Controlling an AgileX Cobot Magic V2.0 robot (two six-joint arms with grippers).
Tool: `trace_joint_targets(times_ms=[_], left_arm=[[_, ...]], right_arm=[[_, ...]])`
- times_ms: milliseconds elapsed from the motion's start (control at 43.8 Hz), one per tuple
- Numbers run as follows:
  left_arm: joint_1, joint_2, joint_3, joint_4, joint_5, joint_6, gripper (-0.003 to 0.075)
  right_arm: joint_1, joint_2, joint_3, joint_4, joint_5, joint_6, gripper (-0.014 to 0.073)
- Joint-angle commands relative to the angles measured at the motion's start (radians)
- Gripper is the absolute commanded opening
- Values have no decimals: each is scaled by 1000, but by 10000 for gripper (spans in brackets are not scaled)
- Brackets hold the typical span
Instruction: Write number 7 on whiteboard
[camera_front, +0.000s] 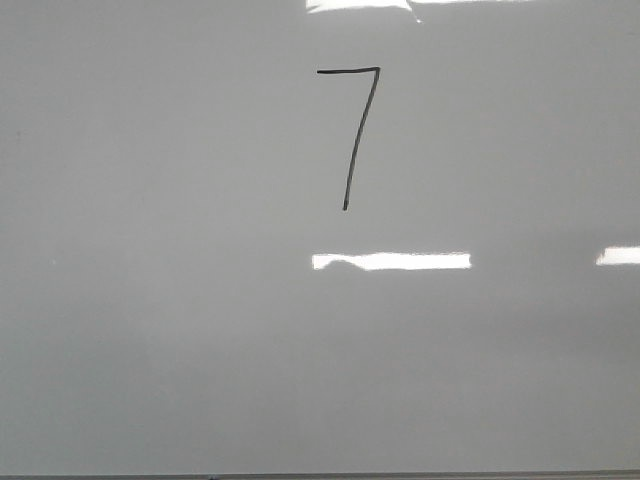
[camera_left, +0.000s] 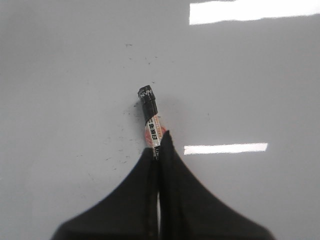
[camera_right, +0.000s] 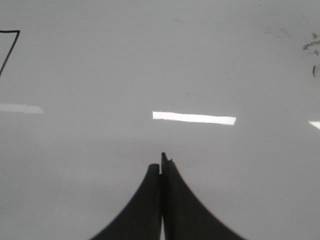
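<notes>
A thin black number 7 (camera_front: 352, 130) is drawn on the whiteboard (camera_front: 150, 300), upper middle in the front view. Its top corner also shows in the right wrist view (camera_right: 11, 44). No gripper shows in the front view. In the left wrist view my left gripper (camera_left: 159, 145) is shut on a marker (camera_left: 151, 120) with a black end and a white and red label, held over the whiteboard (camera_left: 60, 90). In the right wrist view my right gripper (camera_right: 161, 165) is shut and empty over the whiteboard (camera_right: 225, 70).
Bright rectangular light reflections (camera_front: 390, 261) lie on the board. Faint black marker specks (camera_left: 125, 145) dot the board around the marker tip. Dark smudges (camera_right: 312, 47) sit at the edge of the right wrist view. The board's thin dark bottom edge (camera_front: 400, 476) runs along the front.
</notes>
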Motion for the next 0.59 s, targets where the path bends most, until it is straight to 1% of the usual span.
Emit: trace_joint_targets(times_ms=[0, 388, 457, 571], left_arm=[[1, -17, 3, -12, -90, -2, -20], [1, -17, 3, -12, -90, -2, -20], [1, -17, 3, -12, -90, -2, -20], [1, -17, 3, -12, -90, -2, -20]], right_arm=[[-6, -21, 2, 5, -121, -1, -69], [-6, -23, 3, 5, -121, 6, -69], [-3, -22, 3, -10, -140, 51, -69], [15, -22, 3, -96, -144, 142, -69]])
